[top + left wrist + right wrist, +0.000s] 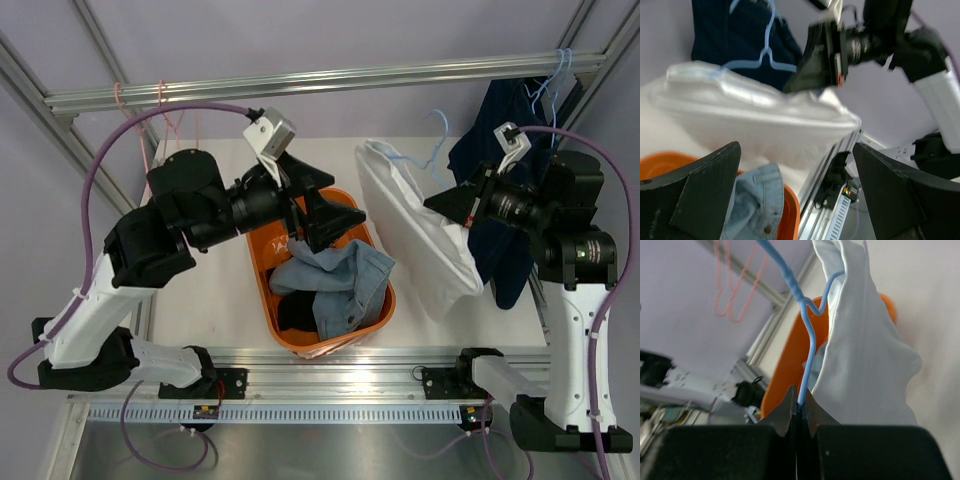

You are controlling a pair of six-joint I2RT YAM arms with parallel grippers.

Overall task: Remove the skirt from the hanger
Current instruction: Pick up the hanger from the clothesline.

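Two arms reach inward — left gripper (pixel 322 203) gaping empty over the orange basket (pixel 258 272), right gripper (pixel 799 407) pinching a blue hanger (pixel 810 345).

An orange plastic basket (pixel 300 343) sits on a white tabletop (pixel 215 300), its long side running from front to back. A black garment (pixel 295 312) lies in the near end of the basket. Just right of the basket, a bulky white garment (pixel 420 240) is held up in the air, tilted. It is threaded on a light-blue wire hanger (pixel 437 135) whose hook sticks up above the cloth. Further right, a dark navy garment (pixel 500 120) hangs from a silver metal rail (pixel 350 80) crossing the back. More blue hangers (pixel 555 75) hook over the rail's right end.
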